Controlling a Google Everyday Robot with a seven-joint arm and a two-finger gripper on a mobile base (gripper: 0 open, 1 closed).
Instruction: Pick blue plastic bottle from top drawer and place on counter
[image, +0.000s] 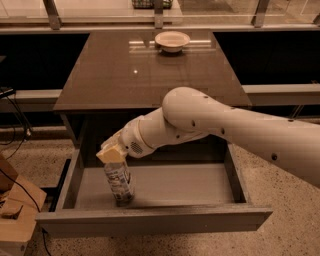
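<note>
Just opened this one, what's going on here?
The robot's arm reaches down into the open top drawer, with its gripper at the top of the blue plastic bottle. The bottle stands upright on the drawer floor near the left front corner. A pale bowl sits at the far edge of the counter above; the bottle is not yet there.
</note>
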